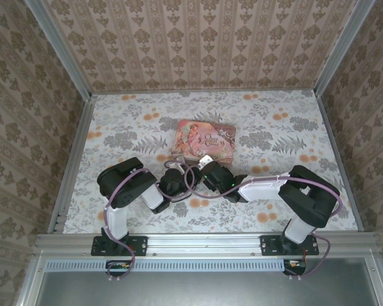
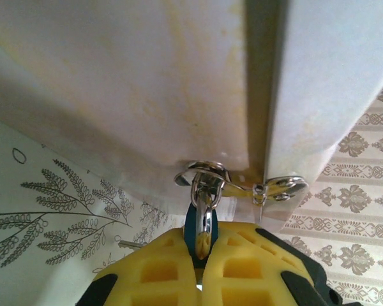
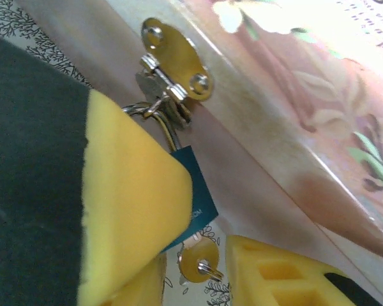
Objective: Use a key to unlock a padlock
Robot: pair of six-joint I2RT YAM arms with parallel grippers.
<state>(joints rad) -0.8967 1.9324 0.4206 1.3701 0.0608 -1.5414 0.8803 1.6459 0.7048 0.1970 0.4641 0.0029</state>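
Left wrist view: left tool clamped on the padlock hanging at the clasp on the near side of the tin; right tool, jaws apart about the key, should pinch squarely before turning.

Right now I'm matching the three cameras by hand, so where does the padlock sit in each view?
Left wrist: padlock bottom centre, blue body between yellow pads, shackle through the hasp.
Right wrist: centre, hanging under the hasp, key just below.
Top external: too small to tell; look at the pink tin's near edge.
Shared landmark: the pink tin.
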